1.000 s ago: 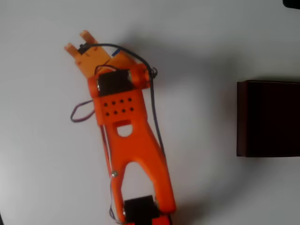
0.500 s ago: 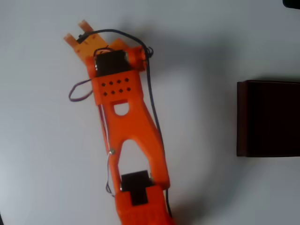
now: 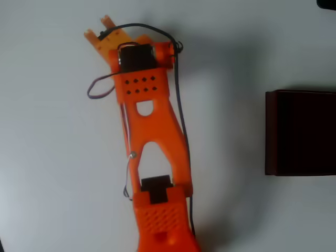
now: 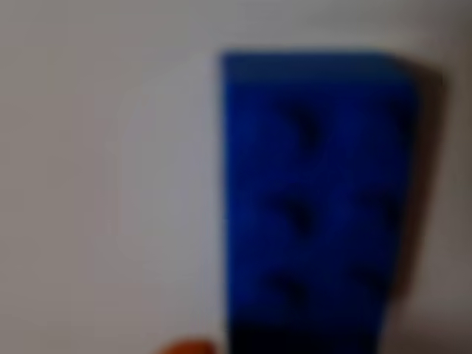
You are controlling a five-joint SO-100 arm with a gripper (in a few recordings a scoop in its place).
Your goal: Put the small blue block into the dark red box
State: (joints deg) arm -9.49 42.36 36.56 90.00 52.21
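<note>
In the wrist view the small blue block looms very close and blurred, standing on the white table, with a sliver of an orange fingertip at the bottom edge. In the overhead view my orange gripper points toward the upper left, and the arm covers the block. Whether the jaws are open or closed on the block cannot be made out. The dark red box stands at the right edge, far from the gripper, its inside near-black.
The white table lies bare between the arm and the box. A black cable and a purple wire loop run along the arm. A dark object sits at the top right corner.
The arm has stretched out toward the top of the overhead view, and the gripper has shifted up and slightly right. A bit of blue that showed beside the wrist is now covered.
</note>
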